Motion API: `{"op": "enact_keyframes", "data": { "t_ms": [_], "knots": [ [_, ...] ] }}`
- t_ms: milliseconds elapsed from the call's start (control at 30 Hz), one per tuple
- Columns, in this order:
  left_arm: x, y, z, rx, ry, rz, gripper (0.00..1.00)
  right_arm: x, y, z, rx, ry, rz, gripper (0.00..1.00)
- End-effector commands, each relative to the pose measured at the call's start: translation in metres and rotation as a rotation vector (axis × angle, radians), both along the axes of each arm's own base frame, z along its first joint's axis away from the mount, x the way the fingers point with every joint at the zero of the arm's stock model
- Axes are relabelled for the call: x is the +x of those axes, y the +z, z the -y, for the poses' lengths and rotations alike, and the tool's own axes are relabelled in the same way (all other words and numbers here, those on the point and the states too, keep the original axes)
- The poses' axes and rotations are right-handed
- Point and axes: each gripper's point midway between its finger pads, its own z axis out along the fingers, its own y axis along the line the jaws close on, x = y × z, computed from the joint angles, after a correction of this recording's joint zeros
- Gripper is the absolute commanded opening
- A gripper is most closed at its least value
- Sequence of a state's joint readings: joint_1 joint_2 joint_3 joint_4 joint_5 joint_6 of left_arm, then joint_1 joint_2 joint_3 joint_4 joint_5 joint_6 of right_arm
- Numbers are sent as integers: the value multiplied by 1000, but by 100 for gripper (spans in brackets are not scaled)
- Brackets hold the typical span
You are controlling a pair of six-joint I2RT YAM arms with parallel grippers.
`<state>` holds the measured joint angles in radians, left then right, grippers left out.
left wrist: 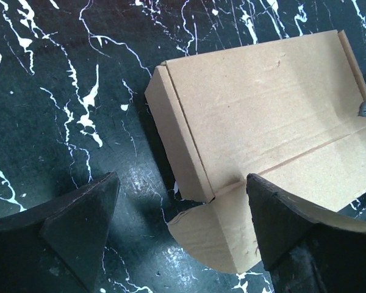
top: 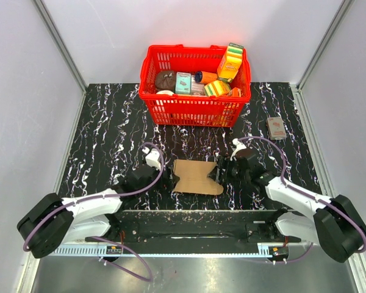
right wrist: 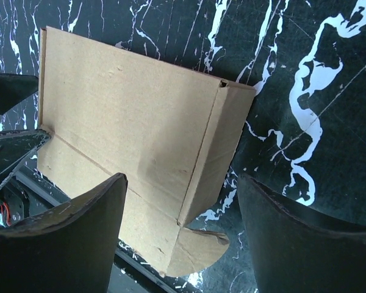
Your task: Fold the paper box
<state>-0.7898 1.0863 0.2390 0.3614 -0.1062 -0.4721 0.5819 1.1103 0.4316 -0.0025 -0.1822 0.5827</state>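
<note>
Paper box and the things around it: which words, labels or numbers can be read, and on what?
No text can be read.
The paper box: plain brown, no print.
The printed packages in the red basket: too small to read.
The reddish packet: marking too blurred.

The counter (top: pixel 110 134) is black, marbled with white veins. A red plastic basket (top: pixel 195 111) sits at the middle of its far edge. The paper box (top: pixel 196 177), flat brown cardboard with rounded flaps, lies nearer the near edge, about midway across. A small flat packet (top: pixel 276 127) lies alone by the right edge.
</note>
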Motion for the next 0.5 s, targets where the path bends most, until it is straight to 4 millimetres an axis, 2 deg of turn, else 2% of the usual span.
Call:
{"op": "enact_keyframes", "data": {
  "t_ms": [0,200,467],
  "knots": [
    [14,34,20,-101,-22,71,90,8,8,-13,58,10,22,78],
    [13,35,31,-131,-50,53,90,7,5,-18,81,19,0,77],
    [8,23,34,-146,-63,15,89,2,4,-18,88,12,-39,76]
  ]
}}
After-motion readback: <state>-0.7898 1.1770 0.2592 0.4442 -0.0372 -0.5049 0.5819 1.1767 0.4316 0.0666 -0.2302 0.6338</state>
